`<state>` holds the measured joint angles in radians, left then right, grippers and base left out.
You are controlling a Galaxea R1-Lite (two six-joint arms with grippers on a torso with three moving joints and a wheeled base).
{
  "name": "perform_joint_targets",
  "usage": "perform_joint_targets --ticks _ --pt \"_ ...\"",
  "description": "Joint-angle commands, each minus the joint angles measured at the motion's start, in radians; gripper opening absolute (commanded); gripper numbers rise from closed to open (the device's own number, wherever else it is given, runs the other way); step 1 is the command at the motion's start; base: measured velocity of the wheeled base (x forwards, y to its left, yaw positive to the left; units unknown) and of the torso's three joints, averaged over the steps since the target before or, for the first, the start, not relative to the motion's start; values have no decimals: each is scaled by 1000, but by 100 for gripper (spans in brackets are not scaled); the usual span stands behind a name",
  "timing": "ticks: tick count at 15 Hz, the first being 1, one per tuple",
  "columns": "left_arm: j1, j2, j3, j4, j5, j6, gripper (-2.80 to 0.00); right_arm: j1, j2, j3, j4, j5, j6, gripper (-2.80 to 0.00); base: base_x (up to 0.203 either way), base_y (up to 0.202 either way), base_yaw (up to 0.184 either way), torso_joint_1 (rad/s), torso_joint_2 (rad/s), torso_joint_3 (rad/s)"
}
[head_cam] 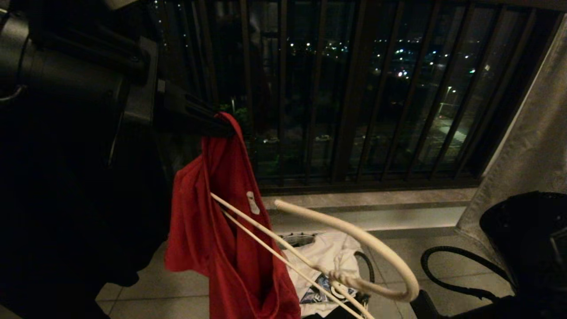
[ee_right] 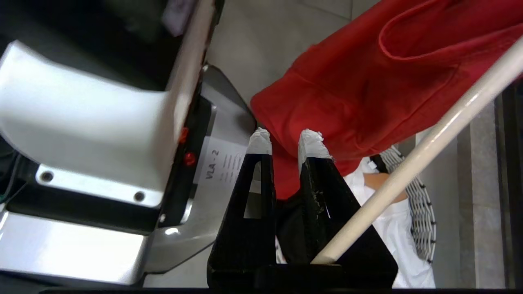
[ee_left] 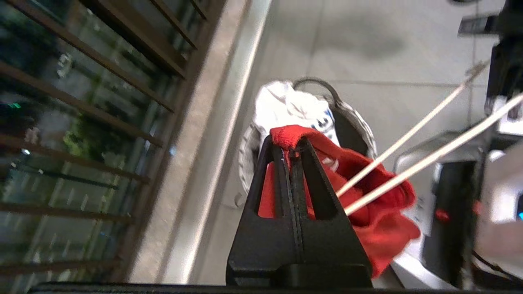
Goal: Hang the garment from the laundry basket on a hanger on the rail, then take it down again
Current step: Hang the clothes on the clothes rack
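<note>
Red T-shirt [head_cam: 230,230] hangs in the air in front of dark balcony railing bars [head_cam: 354,88], clamped at a top fold by the left pincer [ee_left: 291,148]. A thin white wire hanger [head_cam: 310,261] pokes into it; the right pincer [ee_right: 284,143] grips one of its rods, tips slightly apart. Below, a small round white-rimmed laundry basket [ee_right: 421,212] holds a white T-shirt [head_cam: 325,254] on the tiled floor [head_cam: 177,288].

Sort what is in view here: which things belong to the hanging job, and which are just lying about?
In the job:
- red T-shirt, pinched in the left gripper
- white wire hanger, held by the right gripper, one end poked into the shirt
- laundry basket on the floor

Lying about:
- white T-shirt in the basket
- balcony railing bars
</note>
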<state>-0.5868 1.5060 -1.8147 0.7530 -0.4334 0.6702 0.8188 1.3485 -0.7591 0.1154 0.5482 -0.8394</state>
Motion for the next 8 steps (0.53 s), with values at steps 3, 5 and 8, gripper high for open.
perform_joint_targets --ticks 3,5,8 --pt "2 96 -84 3 -8 7 -280 -27 26 -16 -7 38 -6 -280 0 0 0 0 0 0" --pt "-4 118 -107 3 -8 9 -280 -26 26 -17 -12 39 -6 -280 0 0 0 0 0 0" --pt "-38 123 -115 3 -7 9 -280 -26 38 -32 -13 45 -6 -280 0 0 0 0 0 0"
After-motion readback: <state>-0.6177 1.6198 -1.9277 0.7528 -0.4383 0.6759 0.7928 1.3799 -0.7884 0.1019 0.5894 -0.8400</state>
